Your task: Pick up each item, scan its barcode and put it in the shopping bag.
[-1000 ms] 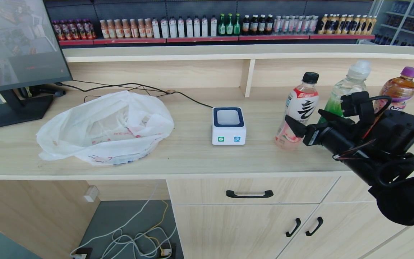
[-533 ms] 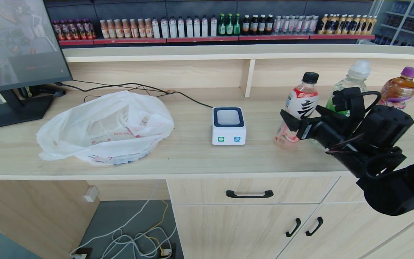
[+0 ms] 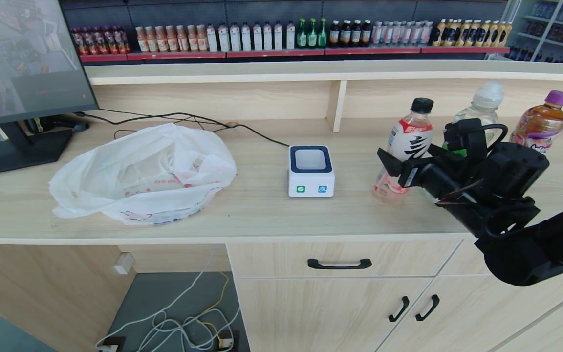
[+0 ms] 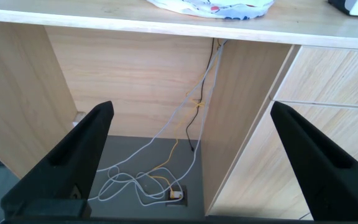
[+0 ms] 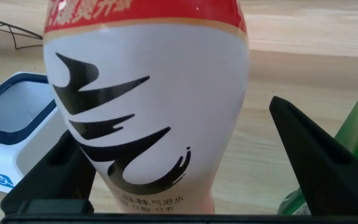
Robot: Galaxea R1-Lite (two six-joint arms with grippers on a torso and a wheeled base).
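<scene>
A pink drink bottle point(image 3: 407, 142) with a black cap stands upright on the counter, right of the white barcode scanner point(image 3: 311, 170). My right gripper point(image 3: 408, 159) is open at the bottle's lower half, one finger on each side of it. In the right wrist view the bottle point(image 5: 148, 74) sits between the two fingers, with a small gap beside one of them. The white shopping bag point(image 3: 144, 171) lies open at the counter's left. My left gripper point(image 4: 191, 109) is open and holds nothing, low in front of the cabinet.
A clear green-labelled bottle point(image 3: 479, 110) and a purple-capped tea bottle point(image 3: 538, 122) stand just behind my right arm. A monitor point(image 3: 17, 58) stands at the far left, with cables running to the scanner. A raised shelf point(image 3: 311, 73) backs the counter point(image 3: 262, 210).
My right arm has moved forward and to the left, bringing its open fingers from beside the pink bottle to either side of it. The bottles, scanner and bag have not moved.
</scene>
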